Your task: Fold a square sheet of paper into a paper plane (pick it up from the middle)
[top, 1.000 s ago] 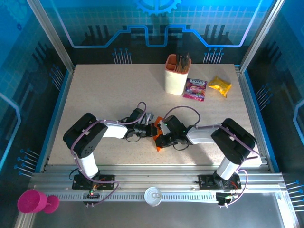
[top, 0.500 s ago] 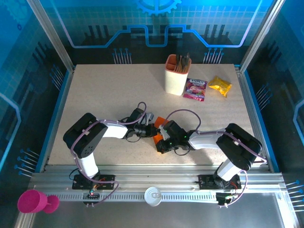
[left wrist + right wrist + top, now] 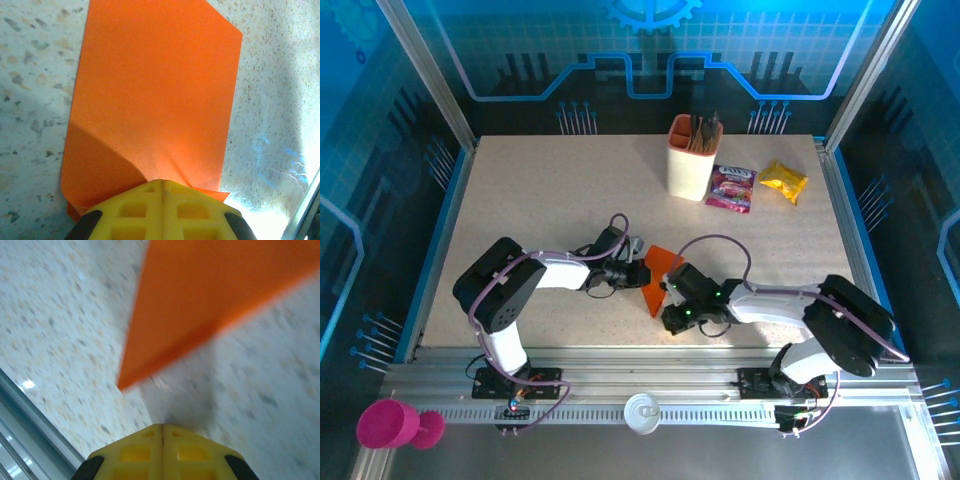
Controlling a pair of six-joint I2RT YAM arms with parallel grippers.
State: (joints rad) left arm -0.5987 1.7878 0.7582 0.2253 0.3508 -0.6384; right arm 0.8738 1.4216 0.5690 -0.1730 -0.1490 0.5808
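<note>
Nearest us in the top view, a pink cup [image 3: 388,425] sits at 7 o'clock beside the metal rail [image 3: 720,372], and a white cap [image 3: 642,410] lies at 6 o'clock. Just past the rail, low on the speckled table [image 3: 520,200], the right gripper [image 3: 668,316] has its yellow fingers [image 3: 135,455] pressed together on nothing. It lies at 5 o'clock of the square sheet of paper [image 3: 658,272], near its pointed near tip but apart from it. The paper is folded to a tapering orange wedge and lies near the table's middle. At its 9 o'clock edge the left gripper [image 3: 636,262] is closed, pinching the sheet. In the left wrist view, creases in the paper [image 3: 155,95] run into the seam between the fingers [image 3: 140,210], which cover its near edge. From above, each arm's wrist and cable hide much of its own fingertips. The right wrist view is blurred, so the paper [image 3: 215,295] shows there only as a soft orange point, cut off at the top and right. Far off, at 1 o'clock, stands a peach cup [image 3: 692,160] holding dark things we cannot make out. Beside it lie a purple snack packet [image 3: 731,187] and a yellow packet [image 3: 783,181].
</note>
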